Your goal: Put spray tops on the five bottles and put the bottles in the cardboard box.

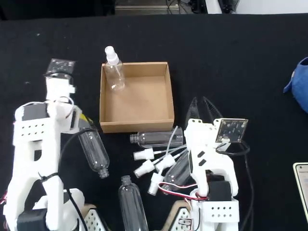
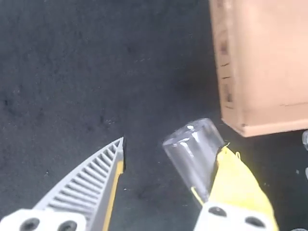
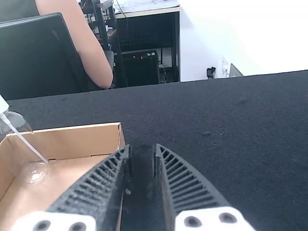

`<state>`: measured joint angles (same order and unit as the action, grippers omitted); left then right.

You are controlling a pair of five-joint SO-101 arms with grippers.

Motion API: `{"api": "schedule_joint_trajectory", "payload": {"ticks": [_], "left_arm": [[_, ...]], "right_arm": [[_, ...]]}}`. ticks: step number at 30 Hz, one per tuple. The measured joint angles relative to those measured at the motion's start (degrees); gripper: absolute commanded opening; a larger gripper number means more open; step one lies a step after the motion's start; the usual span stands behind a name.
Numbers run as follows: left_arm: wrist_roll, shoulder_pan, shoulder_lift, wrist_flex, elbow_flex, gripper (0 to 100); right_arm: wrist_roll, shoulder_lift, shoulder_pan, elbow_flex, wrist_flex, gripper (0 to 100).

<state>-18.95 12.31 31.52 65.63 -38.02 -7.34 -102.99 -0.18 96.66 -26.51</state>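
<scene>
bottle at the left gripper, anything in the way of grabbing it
Nothing visible does. The bottle has its base between the open fingers of the left gripper, close by the yellow one, just off a corner of the box.

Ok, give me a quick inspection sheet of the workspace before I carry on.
Surface: black cloth table, no spills seen.
Job's things: cardboard box holds one capped bottle; uncapped bottles and loose spray tops lie in front of it.
Clutter: blue object at the table's edge.
Grippers: left gripper open, a clear bottle with its base against one finger; right gripper slightly open, empty.
Cables: red and white wires on the right arm.
Surroundings: desk behind the table.
</scene>
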Motion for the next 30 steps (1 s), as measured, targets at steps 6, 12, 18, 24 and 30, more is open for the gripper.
{"api": "schedule_joint_trajectory", "payload": {"ticks": [6,12,18,24,30], "left_arm": [[0.26,-0.79,0.0,-6.51,-4.57,17],[0.09,3.34,0.0,-14.07,-12.22,17],[-7.21,12.92,1.32,-14.42,-13.36,17],[-14.51,23.3,0.62,-4.66,-8.0,17],[-18.29,24.62,0.62,6.07,2.99,17]], "right_arm": [[0.0,0.0,0.0,0.0,0.0,6.7],[0.0,0.0,0.0,0.0,0.0,6.7],[0.0,0.0,0.0,0.0,0.0,6.7],[0.0,0.0,0.0,0.0,0.0,6.7],[0.0,0.0,0.0,0.0,0.0,6.7]]}}
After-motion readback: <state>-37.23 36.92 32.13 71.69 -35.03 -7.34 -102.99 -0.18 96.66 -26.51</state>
